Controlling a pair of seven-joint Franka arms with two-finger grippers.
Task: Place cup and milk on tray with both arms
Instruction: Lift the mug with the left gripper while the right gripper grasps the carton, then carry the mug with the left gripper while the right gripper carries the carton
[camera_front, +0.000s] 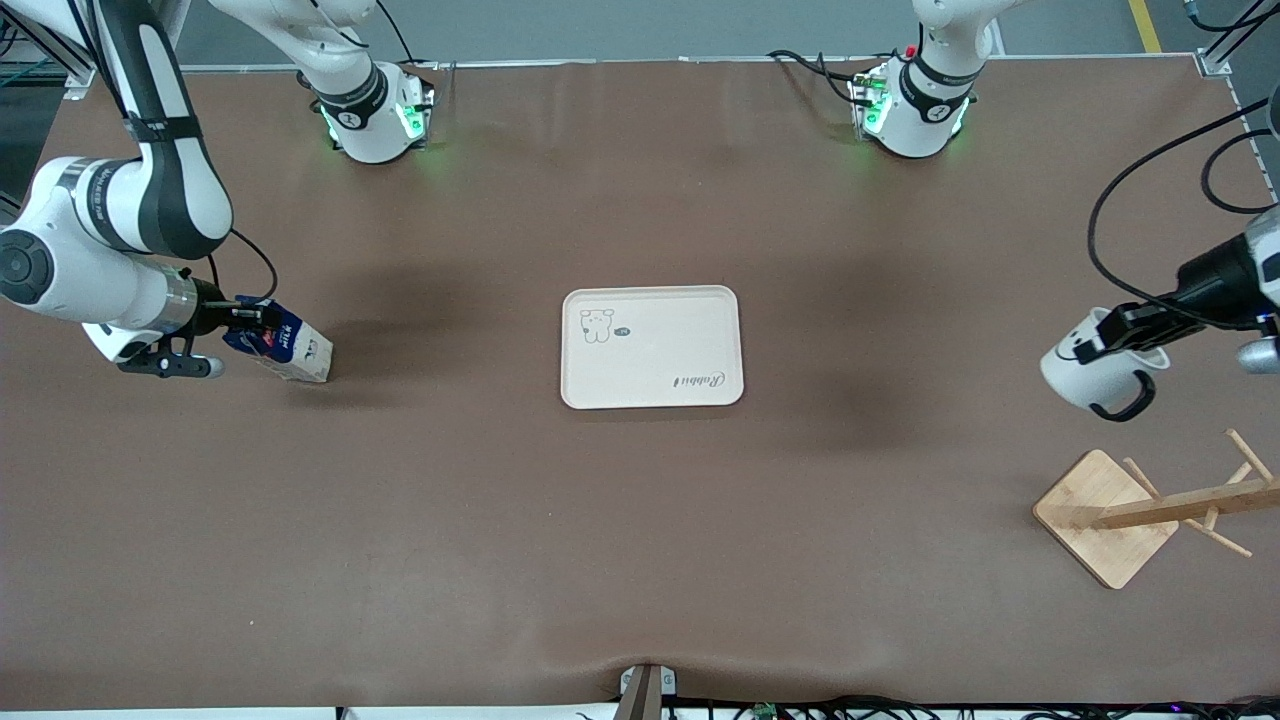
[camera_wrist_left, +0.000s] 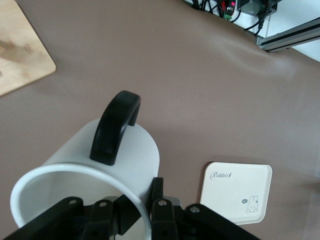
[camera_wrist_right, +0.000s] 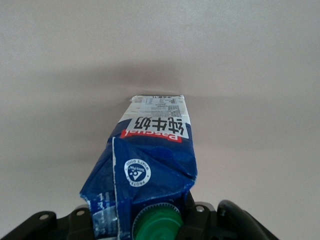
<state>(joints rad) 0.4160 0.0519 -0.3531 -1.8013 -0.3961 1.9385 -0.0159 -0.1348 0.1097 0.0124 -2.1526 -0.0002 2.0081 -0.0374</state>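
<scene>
The cream tray (camera_front: 650, 345) lies flat at the middle of the table, with nothing on it. My right gripper (camera_front: 255, 320) is closing on the top of the blue and white milk carton (camera_front: 285, 345) on the table at the right arm's end. The right wrist view shows the carton (camera_wrist_right: 152, 150) with its green cap (camera_wrist_right: 157, 222) between the right gripper's (camera_wrist_right: 150, 220) jaws. My left gripper (camera_front: 1110, 335) is shut on the rim of the white cup (camera_front: 1090, 370), held tilted in the air at the left arm's end. The left wrist view shows the cup (camera_wrist_left: 115, 155), my left gripper (camera_wrist_left: 145, 210) and the tray (camera_wrist_left: 237, 192).
A wooden rack with a square base (camera_front: 1105, 515) and pegs stands at the left arm's end, nearer to the front camera than the place under the cup. Its base also shows in the left wrist view (camera_wrist_left: 20, 50). Brown tabletop surrounds the tray.
</scene>
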